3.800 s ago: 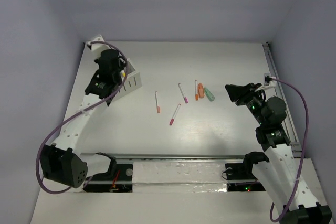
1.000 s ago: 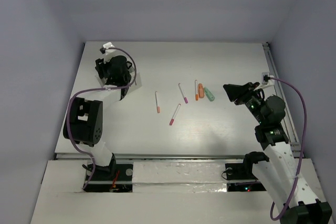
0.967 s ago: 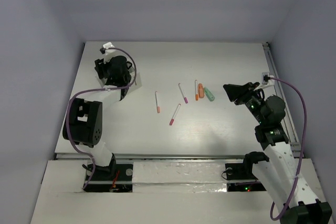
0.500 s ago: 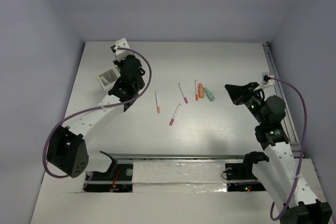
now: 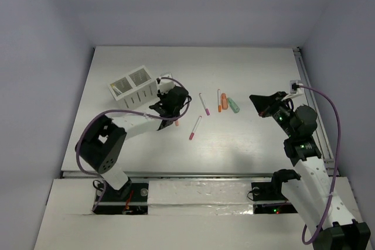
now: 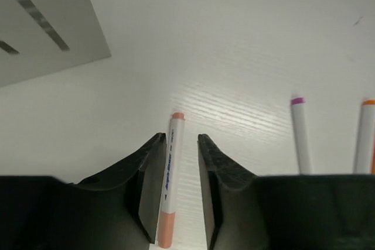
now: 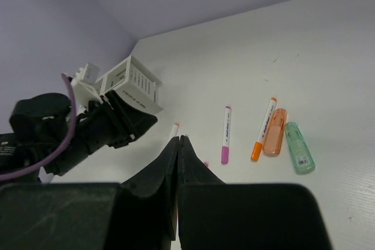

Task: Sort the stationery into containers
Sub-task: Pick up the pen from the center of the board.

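Note:
A white pen with salmon ends (image 6: 173,168) lies on the table between the fingers of my left gripper (image 6: 179,137). The jaws stand open astride it, with a gap on the right side. From above, that gripper (image 5: 170,102) sits just right of the white slotted organiser box (image 5: 135,85). A magenta-tipped pen (image 5: 204,103), an orange-tipped pen (image 5: 218,99), a stubby orange marker (image 5: 223,103) and a mint-green marker (image 5: 233,105) lie further right. A pink-ended pen (image 5: 195,127) lies nearer. My right gripper (image 7: 180,137) hangs shut and empty above the table's right side.
A metal rail runs along the table's right edge. The left arm's purple cable (image 5: 126,113) loops low across the near left of the table. Grey walls close in the far and side edges.
My left arm has swung from the organiser box rightward and down onto the salmon-ended pen, uncovering the box. The right arm has stayed put with its jaws shut.

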Robot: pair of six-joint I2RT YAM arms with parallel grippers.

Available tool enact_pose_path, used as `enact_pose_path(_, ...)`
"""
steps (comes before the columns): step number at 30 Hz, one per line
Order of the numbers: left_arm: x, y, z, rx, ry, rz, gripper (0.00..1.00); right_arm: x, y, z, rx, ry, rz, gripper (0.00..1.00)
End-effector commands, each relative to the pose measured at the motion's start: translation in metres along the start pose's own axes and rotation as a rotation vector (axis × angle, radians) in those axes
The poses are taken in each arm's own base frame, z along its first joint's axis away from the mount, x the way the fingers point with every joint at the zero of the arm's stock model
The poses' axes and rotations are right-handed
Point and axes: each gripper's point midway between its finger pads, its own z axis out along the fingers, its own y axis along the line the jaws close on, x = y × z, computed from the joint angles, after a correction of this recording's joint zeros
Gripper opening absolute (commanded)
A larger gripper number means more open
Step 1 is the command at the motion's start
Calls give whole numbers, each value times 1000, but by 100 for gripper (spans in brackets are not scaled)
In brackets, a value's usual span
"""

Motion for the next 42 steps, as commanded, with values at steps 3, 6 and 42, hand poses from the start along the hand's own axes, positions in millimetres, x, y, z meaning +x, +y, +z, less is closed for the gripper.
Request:
enact_pose_path(3,5,-13,13,-12,32,-2,39,-8,8,1,-38,-25,-24,0)
enact_pose_path(6,20,-5,29,-37,77,12,39,-8,9,1,-46,-23,-24,11)
enact_pose_path(42,-10,20,10,-72,56,78,0,-10,11,1,-50,-34,-27,26)
